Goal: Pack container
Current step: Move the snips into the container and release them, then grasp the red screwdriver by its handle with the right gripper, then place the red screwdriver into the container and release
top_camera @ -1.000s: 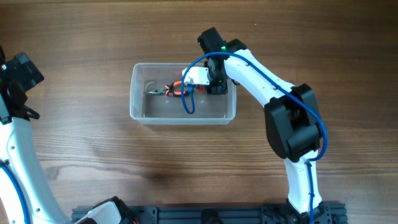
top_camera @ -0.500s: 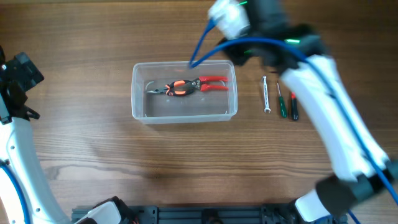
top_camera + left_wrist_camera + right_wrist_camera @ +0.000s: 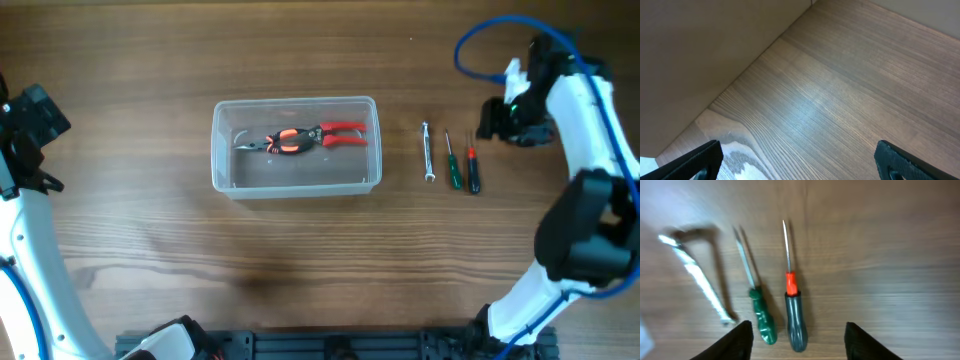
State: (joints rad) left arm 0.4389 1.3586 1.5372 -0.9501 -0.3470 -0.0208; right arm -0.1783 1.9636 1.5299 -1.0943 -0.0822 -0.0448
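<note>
The clear plastic container [image 3: 225,170] sits left of the table's middle and holds red-handled pliers [image 3: 300,138]. To its right lie a silver wrench [image 3: 428,152], a green-handled screwdriver [image 3: 452,165] and a dark-handled screwdriver with a red collar [image 3: 472,168]. My right gripper [image 3: 498,122] hovers just right of these tools, open and empty. In the right wrist view the wrench [image 3: 697,282], the green screwdriver [image 3: 760,315] and the dark screwdriver [image 3: 794,315] lie in front of the right gripper [image 3: 797,340]. My left gripper [image 3: 800,160] is open over bare wood at the far left.
The left arm [image 3: 25,130] stays at the table's left edge. A black rail [image 3: 330,345] runs along the front edge. A wall meets the table in the left wrist view.
My right gripper has left the container, with the pliers lying inside it, and swung right to hover beside the three tools. The left arm has not moved.
</note>
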